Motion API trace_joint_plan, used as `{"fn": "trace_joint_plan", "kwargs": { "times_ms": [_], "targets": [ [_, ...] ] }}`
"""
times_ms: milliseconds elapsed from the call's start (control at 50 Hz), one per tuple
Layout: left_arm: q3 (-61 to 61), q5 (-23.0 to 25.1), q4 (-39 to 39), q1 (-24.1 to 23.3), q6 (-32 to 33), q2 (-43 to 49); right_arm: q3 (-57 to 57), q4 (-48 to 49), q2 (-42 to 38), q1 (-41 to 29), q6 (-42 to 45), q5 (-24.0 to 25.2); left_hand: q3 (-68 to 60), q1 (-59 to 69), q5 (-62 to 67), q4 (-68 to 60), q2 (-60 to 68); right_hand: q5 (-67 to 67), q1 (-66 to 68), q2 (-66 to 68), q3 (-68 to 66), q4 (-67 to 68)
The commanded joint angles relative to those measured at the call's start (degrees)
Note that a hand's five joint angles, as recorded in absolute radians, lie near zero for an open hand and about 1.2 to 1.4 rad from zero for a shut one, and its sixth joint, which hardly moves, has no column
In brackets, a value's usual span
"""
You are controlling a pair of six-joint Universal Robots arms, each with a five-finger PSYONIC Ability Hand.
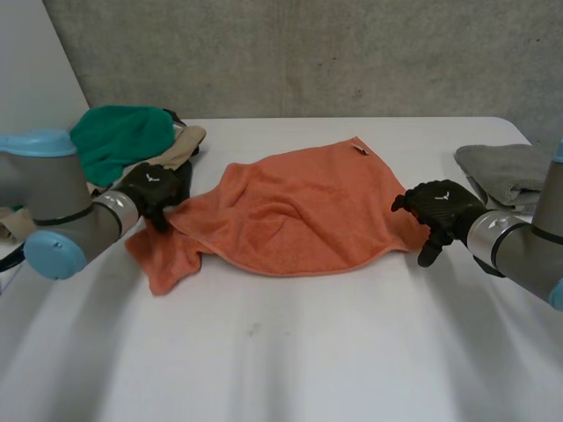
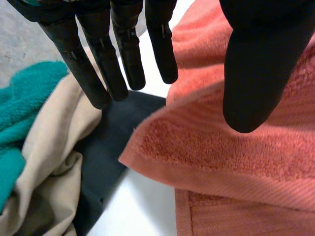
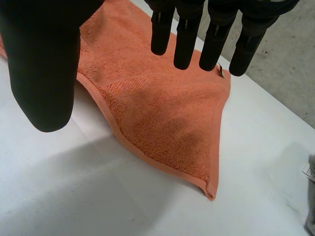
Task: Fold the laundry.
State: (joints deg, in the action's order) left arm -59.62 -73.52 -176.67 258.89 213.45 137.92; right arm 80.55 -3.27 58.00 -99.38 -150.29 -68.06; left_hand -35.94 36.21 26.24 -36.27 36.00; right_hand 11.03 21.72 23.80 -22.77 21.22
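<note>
Lying rumpled in the middle of the white table (image 1: pixel 290 352) is an orange towel (image 1: pixel 299 211). The left hand (image 1: pixel 151 189) is at one side edge of it. Its fingers (image 2: pixel 125 49) are straight and spread wide from the thumb (image 2: pixel 261 64), and they hold nothing. The thumb is over the towel's folded edge. The fingertips are over a dark cloth (image 2: pixel 106 147) just past that edge. Next to the dark cloth, a tan cloth (image 2: pixel 49 167) and a green cloth (image 2: pixel 19 108) lie in a heap.

The right hand (image 1: pixel 442 209) is at the towel's other side edge. Its fingers (image 3: pixel 187 34) are straight too, far from the thumb (image 3: pixel 44 64), with nothing in them. A flat corner of the towel lies below those fingertips. A grey towel (image 1: pixel 506 171) sits near this hand, apart from the orange one.
</note>
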Motion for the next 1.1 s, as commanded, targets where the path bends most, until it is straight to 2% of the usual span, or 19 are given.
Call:
{"fn": "trace_joint_plan", "kwargs": {
  "times_ms": [20,60,140,180,340,440,580,680,740,880,960,1000,1020,1080,1100],
  "targets": [
    [6.08,-4.43,0.71,-1.37,4.69,5.25,0.04,0.55,0.01,0.32,0.00,-0.14,-27.36,27.09,27.06,-27.03,27.29,3.61,2.92,0.83,-1.87,3.41],
    [7.14,-7.41,1.49,-1.81,5.74,4.99,0.04,0.63,0.01,0.41,-0.26,-0.23,-43.99,43.72,43.68,-43.65,43.92,3.61,2.92,0.83,-1.87,3.41],
    [5.75,-10.41,3.25,-2.60,5.40,0.53,-0.05,0.98,0.09,0.59,-0.26,-0.31,-44.06,43.79,43.76,-43.73,44.00,3.27,2.59,0.50,-1.54,3.08],
    [4.34,-10.42,3.61,-2.95,4.87,-2.64,-0.05,1.16,0.18,0.59,-0.35,-0.49,-44.06,43.79,43.76,-43.73,44.00,2.60,1.91,-0.17,-0.86,2.41],
    [-5.76,-10.68,4.23,-6.91,3.37,-22.24,1.01,0.64,1.15,-1.16,-3.60,-3.92,-44.06,43.79,43.76,-43.73,44.00,-5.13,-5.82,-7.91,6.87,-5.33],
    [-10.25,-11.21,5.10,-9.98,3.72,-33.39,3.90,0.28,4.57,-4.85,-10.61,-4.88,-44.06,43.79,43.76,-43.73,44.00,-11.03,-11.72,-13.80,12.77,-11.22],
    [-10.96,-11.38,9.40,-12.97,3.55,-41.23,7.33,0.99,7.12,-11.35,-21.34,-5.41,-44.06,43.79,43.76,-43.73,44.00,-11.03,-11.72,-13.80,12.77,-11.22],
    [-7.89,-12.00,14.33,-15.96,2.50,-44.23,7.69,3.88,6.43,-18.56,-32.77,-9.27,-44.06,43.79,43.76,-43.73,44.00,-11.03,-11.72,-13.80,12.77,-11.22],
    [-4.21,-13.31,17.13,-18.06,0.48,-45.02,6.03,6.51,3.27,-22.51,-39.26,-14.79,-44.06,43.79,43.76,-43.73,44.00,-11.03,-11.72,-13.80,12.77,-11.22],
    [5.46,-16.82,21.53,-20.97,-3.74,-45.28,-3.28,6.79,-5.87,-24.28,-47.54,-23.86,-44.06,43.79,43.76,-43.73,44.00,-11.03,-11.72,-13.80,12.77,-11.22],
    [9.42,-18.15,23.47,-21.59,-4.89,-45.63,-7.25,5.82,-9.13,-22.62,-47.64,-26.76,-44.06,43.79,43.76,-43.73,44.00,-11.03,-11.72,-13.80,12.77,-11.22],
    [10.39,-18.24,23.91,-21.41,-5.15,-46.16,-8.22,5.56,-10.01,-21.65,-46.50,-27.99,-44.06,43.79,43.76,-43.73,44.00,-4.84,-5.53,-7.62,6.58,-5.04],
    [11.01,-18.24,24.17,-21.06,-5.50,-46.77,-8.48,5.64,-10.45,-20.34,-44.84,-29.39,-44.06,43.79,43.76,-43.73,44.00,3.36,2.67,0.58,-1.62,3.16],
    [11.19,-18.24,24.18,-20.19,-5.77,-48.09,-8.48,6.61,-10.10,-17.53,-41.93,-31.16,-44.06,43.79,43.76,-43.73,44.00,15.85,15.16,13.07,-14.11,15.65],
    [10.93,-18.06,24.18,-19.31,-5.77,-49.23,-8.22,7.83,-9.58,-15.43,-39.40,-31.77,-44.06,43.79,43.76,-43.73,44.00,26.38,25.69,23.60,-24.64,26.18]
  ]
}}
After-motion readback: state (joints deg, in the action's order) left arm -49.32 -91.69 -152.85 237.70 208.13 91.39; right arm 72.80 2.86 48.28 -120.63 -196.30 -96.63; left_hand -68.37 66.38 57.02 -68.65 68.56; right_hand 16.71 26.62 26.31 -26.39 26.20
